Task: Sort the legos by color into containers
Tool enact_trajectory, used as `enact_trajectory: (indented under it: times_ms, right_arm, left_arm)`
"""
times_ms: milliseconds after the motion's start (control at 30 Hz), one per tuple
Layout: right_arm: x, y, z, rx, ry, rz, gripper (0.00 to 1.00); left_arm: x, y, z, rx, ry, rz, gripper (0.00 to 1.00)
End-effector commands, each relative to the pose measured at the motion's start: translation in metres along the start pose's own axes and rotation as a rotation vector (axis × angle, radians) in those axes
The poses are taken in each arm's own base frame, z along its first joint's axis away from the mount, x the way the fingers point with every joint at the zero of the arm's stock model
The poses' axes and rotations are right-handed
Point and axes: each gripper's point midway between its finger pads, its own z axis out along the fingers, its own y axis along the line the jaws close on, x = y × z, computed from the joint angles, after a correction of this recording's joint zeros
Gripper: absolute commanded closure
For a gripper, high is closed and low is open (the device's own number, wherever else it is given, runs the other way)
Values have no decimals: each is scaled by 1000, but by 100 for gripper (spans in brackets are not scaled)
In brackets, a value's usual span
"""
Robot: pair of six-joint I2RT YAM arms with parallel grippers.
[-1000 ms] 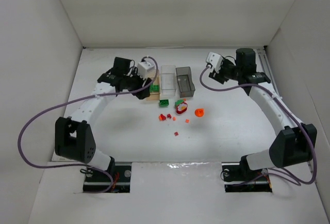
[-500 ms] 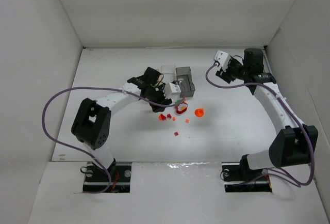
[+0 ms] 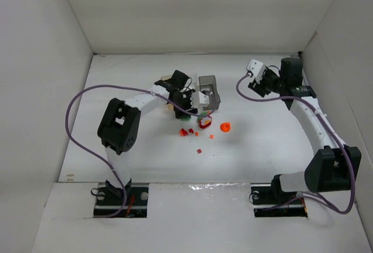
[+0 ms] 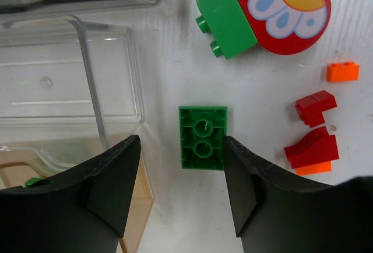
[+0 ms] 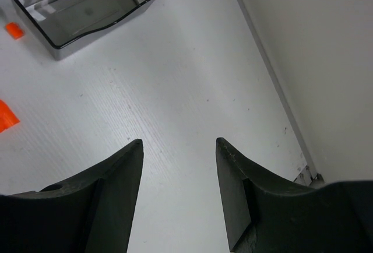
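Observation:
My left gripper [image 4: 180,142] is open, pointing down at the table in front of the clear bin [image 4: 64,72]. A green brick [image 4: 203,138] lies upside down just ahead of the fingertips, close to the right finger and not held. In the top view the left gripper [image 3: 195,109] covers the clear bin. The tan-orange bin [image 4: 143,203] is at lower left, the grey bin [image 3: 210,90] on the other side of the clear bin. Red bricks [image 4: 313,126], an orange brick [image 4: 342,71] and a red flower-printed piece [image 4: 280,8] with a green rounded piece [image 4: 224,14] lie nearby. My right gripper [image 5: 178,142] is open and empty.
A round orange piece [image 3: 225,127] and small red and orange bits [image 3: 199,150] lie in the middle of the table. The right gripper [image 3: 267,83] hovers right of the grey bin [image 5: 81,5], near the right wall [image 5: 315,60]. White walls enclose the table.
My left arm swung right from above the tan-orange bin to the front of the clear bin, over the green brick. My right arm drew back slightly to the right.

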Motion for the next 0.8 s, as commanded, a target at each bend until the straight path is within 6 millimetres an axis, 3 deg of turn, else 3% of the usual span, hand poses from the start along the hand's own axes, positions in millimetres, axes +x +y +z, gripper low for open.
enact_trajectory:
  times_ms: [0, 200, 433, 633, 700, 767]
  right_arm:
    - [-9, -1, -14, 11, -44, -4, 42]
    - [-2, -2, -25, 32, -30, 8, 42]
    - [5, -5, -20, 26, -17, 22, 41]
    - [5, -10, -16, 25, -16, 22, 41]
    - [4, -12, -15, 26, -17, 22, 41]
    - [4, -14, -13, 25, -16, 22, 41]
  left_arm:
    - [-11, 12, -4, 16, -4, 66, 45]
    - [-7, 0, 3, 101, -1, 97, 43]
    - [15, -24, 8, 181, 48, 105, 42]
    - [16, -25, 12, 199, 48, 106, 41]
    - [15, -24, 11, 200, 49, 106, 44]
    - [17, -25, 14, 207, 53, 102, 57]
